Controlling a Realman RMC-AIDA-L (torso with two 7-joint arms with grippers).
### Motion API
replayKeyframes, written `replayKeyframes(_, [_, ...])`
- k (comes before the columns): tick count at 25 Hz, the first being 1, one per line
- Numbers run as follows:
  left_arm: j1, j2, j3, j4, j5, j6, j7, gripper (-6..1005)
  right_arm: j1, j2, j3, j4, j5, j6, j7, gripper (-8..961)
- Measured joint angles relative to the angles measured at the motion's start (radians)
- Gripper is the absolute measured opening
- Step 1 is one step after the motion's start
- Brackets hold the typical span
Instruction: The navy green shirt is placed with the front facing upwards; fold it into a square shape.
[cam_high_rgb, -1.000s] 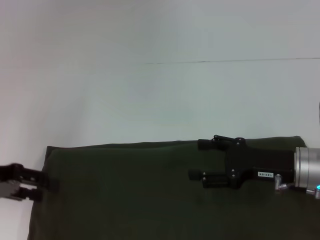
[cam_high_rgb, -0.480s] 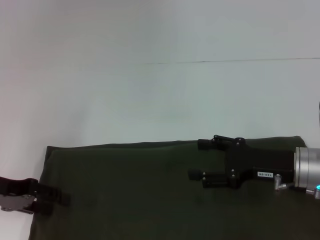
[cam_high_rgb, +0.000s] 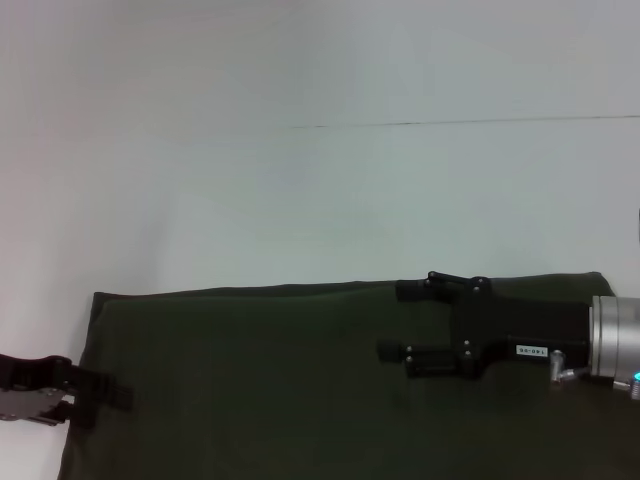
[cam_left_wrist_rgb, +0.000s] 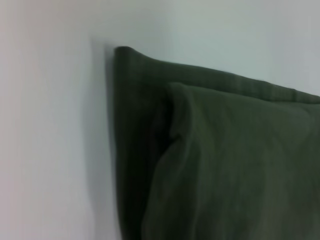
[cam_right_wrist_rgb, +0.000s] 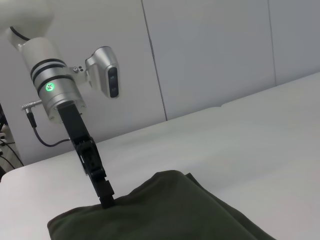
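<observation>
The navy green shirt (cam_high_rgb: 270, 380) lies as a wide, dark olive folded band along the near side of the white table; no print shows. My left gripper (cam_high_rgb: 100, 402) is at the shirt's left edge, fingers open, their tips over the hem. In the right wrist view, the left gripper (cam_right_wrist_rgb: 105, 199) touches the fabric's edge (cam_right_wrist_rgb: 165, 210). The left wrist view shows a folded corner of the shirt (cam_left_wrist_rgb: 220, 150) with one layer stacked on another. My right gripper (cam_high_rgb: 396, 320) hovers over the right half of the shirt, fingers spread apart and empty.
White table (cam_high_rgb: 300, 190) stretches behind the shirt, with a thin seam line (cam_high_rgb: 450, 123) across it. Grey wall panels (cam_right_wrist_rgb: 210, 50) stand beyond the table in the right wrist view.
My left gripper has dropped toward the near edge and pushed rightward onto the shirt's left hem, then eased back slightly. The right arm and the shirt have not moved.
</observation>
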Motion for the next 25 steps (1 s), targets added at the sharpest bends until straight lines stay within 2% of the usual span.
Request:
replayKeyframes(13, [0.0,0.028,-0.008,0.068,0.052,0.023,-0.012,705,-0.002,0.0,0.001,0.0,0.0,0.001,0.0,908])
replayKeyframes(25, [0.016,0.015,0.0,0.067,0.073,-0.016,0.001,704,-0.002,0.0,0.001,0.0,0.0,0.003,0.0,908])
